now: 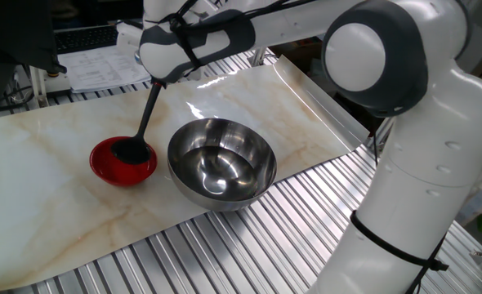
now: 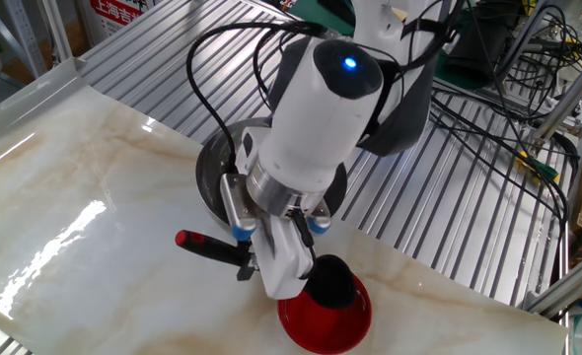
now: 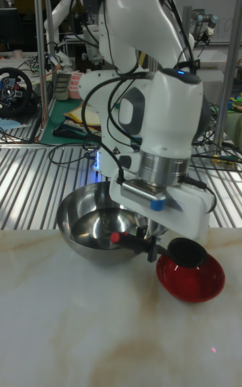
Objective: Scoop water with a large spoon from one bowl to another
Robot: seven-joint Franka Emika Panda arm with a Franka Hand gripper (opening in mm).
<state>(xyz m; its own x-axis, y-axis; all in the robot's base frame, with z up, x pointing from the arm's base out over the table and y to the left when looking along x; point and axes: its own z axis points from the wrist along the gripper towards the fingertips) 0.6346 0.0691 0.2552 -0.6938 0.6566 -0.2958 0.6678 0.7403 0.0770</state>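
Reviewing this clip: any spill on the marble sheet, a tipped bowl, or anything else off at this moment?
Nothing stands out. The red bowl and steel bowl both sit upright on the marble sheet, with no visible puddle. The ladle, held by the gripper, has its cup just above the red bowl.

Bright, even overhead light in all three views; shadows under the bowls are soft. Hard white glare streaks on the glossy marble tabletop (image 2: 64, 237) and mirror reflections inside the steel bowl (image 1: 221, 163). Focus is sharp on the fixed views; the tall view is softer, its tabletop foreground washed out and its background dimmer.
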